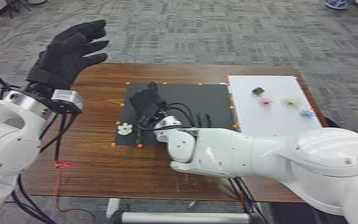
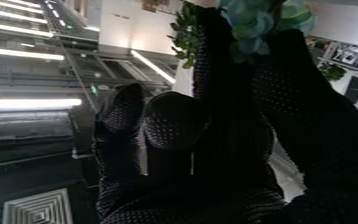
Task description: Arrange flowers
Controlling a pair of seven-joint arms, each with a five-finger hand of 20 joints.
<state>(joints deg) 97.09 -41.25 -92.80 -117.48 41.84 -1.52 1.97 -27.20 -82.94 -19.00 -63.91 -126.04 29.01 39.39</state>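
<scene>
A: Where's the part?
B: Pale blue-green, round-petalled artificial flower (image 2: 249, 25), wrist view. Right at the tips, between the fingers (image 2: 215, 75) and thumb (image 2: 291, 82) of the right hand (image 1: 147, 102). Reads as a pinch grasp.
A: Long axis?
B: Can't tell, stem line hidden. Sort that before any placement.
A: Nearest neighbour?
B: White open-petalled flower (image 1: 125, 128), lower left of that hand in the head view, near the dark grey mat's (image 1: 193, 92) left edge. Thin green stem (image 1: 140, 134) just right of it, running roughly up-down in frame. More dark green stems (image 1: 202, 120) right of the wrist.
A: Rest of the stock?
B: White board (image 1: 264, 125), right side of the desk (image 1: 87, 165): small pink flower (image 1: 266, 101), pale yellow flower (image 1: 290, 101), light blue flower (image 1: 307, 113).
A: Arms?
B: Right is nearer by far: in from lower right, across the desk, hand over the mat, pointing up-frame. Left hand (image 1: 64, 57) raised, upper left, fingers loose, nothing held.
A: Next?
B: My guess: turn the bloom toward a stem. Watch for petals snagging on the glove.
</scene>
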